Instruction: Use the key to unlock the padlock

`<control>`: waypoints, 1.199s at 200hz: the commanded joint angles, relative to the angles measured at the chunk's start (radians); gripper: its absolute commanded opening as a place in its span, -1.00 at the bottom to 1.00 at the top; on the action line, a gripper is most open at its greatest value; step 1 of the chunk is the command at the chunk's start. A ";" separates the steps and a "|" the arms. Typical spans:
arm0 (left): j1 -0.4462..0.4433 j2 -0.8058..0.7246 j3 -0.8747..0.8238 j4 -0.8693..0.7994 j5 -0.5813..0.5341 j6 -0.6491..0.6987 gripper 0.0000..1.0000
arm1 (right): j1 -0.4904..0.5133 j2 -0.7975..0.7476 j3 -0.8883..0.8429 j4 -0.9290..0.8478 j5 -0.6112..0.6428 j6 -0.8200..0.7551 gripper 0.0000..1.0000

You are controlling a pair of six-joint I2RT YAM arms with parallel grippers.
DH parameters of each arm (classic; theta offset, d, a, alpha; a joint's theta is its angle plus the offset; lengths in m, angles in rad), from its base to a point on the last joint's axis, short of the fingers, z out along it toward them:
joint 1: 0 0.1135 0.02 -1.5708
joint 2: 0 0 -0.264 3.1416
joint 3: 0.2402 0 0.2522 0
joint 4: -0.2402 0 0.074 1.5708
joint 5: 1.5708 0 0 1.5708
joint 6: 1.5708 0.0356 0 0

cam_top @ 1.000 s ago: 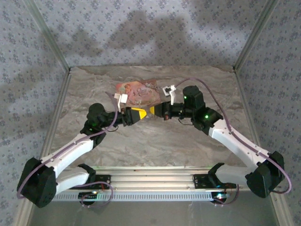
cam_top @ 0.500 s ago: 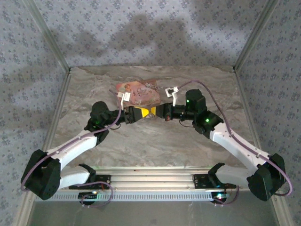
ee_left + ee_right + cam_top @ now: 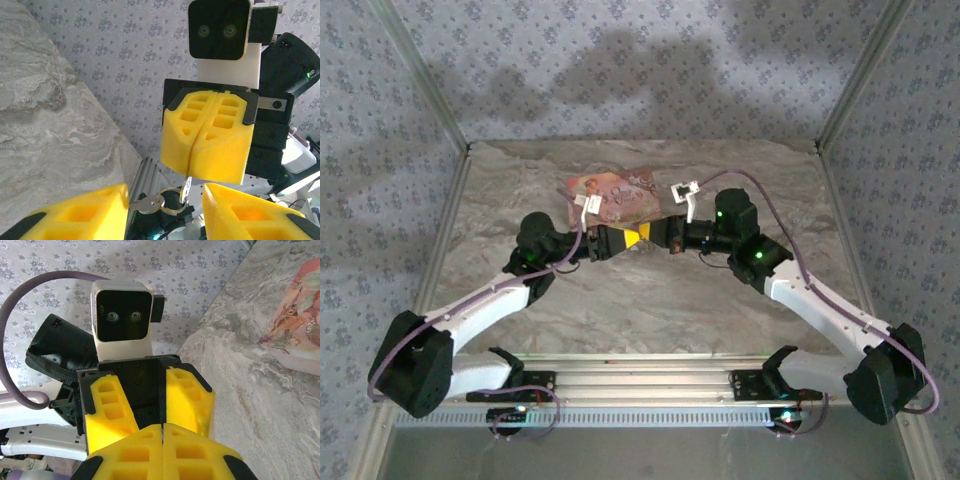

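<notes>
Key (image 3: 185, 189) | right end effector (image 3: 192, 173) pinching it | left end effector (image 3: 165, 201) spread

Shiny metal key (image 3: 144, 204) and ring (image 3: 169, 202), matt yellow foam-like tool pads (image 3: 207, 145), smooth marbled tabletop (image 3: 45, 125).

Grey marbled table (image 3: 650, 300) stretching from near metal rail (image 3: 650, 385) toward far wall. Pink picture-printed box (image 3: 615, 192) lying flat on table's far middle, sitting slightly askew, its corner pointing toward near side.
</notes>
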 commanded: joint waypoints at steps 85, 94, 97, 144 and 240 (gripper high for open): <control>-0.016 0.012 0.056 -0.004 0.029 0.050 -1.00 | -0.003 0.018 0.001 0.043 -0.004 0.019 -1.00; -0.016 0.005 0.056 -0.020 0.025 0.063 -1.00 | -0.002 0.016 0.001 0.042 -0.004 0.019 -1.00; -0.016 0.001 0.055 -0.028 0.022 0.069 -1.00 | -0.003 0.016 0.002 0.042 -0.004 0.020 -1.00; -0.014 -0.066 0.082 -0.285 0.020 0.247 -1.00 | -0.023 0.002 0.041 -0.068 -0.011 -0.005 -0.13; -0.010 -0.101 0.106 -0.397 0.060 0.318 -1.00 | -0.006 0.033 0.063 -0.094 -0.085 -0.026 -0.22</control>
